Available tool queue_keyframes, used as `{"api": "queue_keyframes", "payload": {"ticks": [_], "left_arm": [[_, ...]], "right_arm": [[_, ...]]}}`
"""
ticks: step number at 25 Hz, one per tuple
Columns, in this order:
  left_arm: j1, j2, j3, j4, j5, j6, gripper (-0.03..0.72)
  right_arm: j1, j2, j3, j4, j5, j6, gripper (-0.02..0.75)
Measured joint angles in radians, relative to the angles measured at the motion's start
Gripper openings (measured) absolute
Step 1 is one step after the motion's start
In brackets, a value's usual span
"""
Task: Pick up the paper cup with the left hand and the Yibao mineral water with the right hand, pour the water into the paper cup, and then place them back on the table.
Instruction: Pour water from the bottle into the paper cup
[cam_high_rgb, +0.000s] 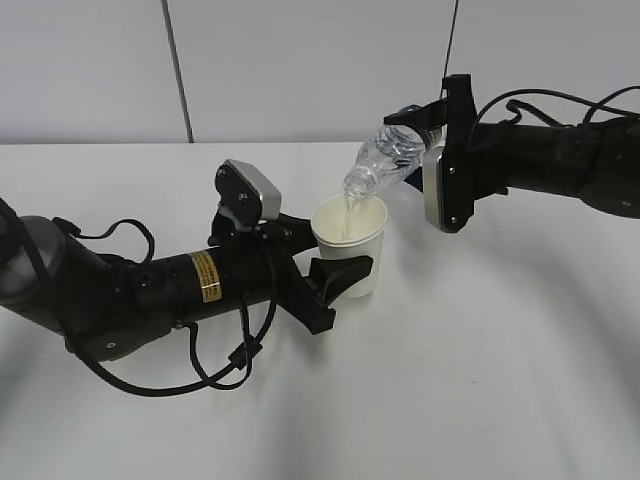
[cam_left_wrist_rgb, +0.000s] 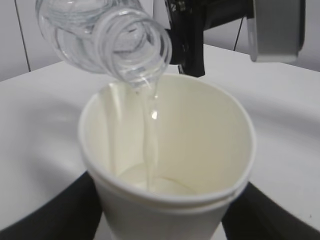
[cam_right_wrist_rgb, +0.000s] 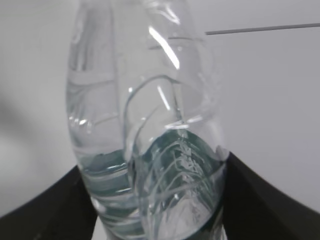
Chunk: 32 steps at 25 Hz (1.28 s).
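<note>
My left gripper is shut on the white paper cup and holds it upright above the table. My right gripper is shut on the Yibao mineral water bottle, tilted with its open neck over the cup's rim. A thin stream of water falls into the cup. In the left wrist view the bottle mouth hangs over the cup, and water pools at the bottom. In the right wrist view the bottle fills the frame between the black fingers, its lower part tinted green.
The white table stretches around both arms. A grey wall with a dark vertical seam stands behind. Black cables loop under the left arm.
</note>
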Motion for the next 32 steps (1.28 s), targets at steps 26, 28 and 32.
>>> {"api": "queue_keyframes", "payload": {"ticks": [26,28,32], "left_arm": [[0.000,0.000,0.000,0.000,0.000,0.000,0.433],[0.000,0.000,0.000,0.000,0.000,0.000,0.433],[0.000,0.000,0.000,0.000,0.001,0.000,0.433]], "right_arm": [[0.000,0.000,0.000,0.000,-0.004,-0.026,0.489],[0.000,0.000,0.000,0.000,-0.004,-0.028,0.489],[0.000,0.000,0.000,0.000,-0.004,-0.030,0.489]]}}
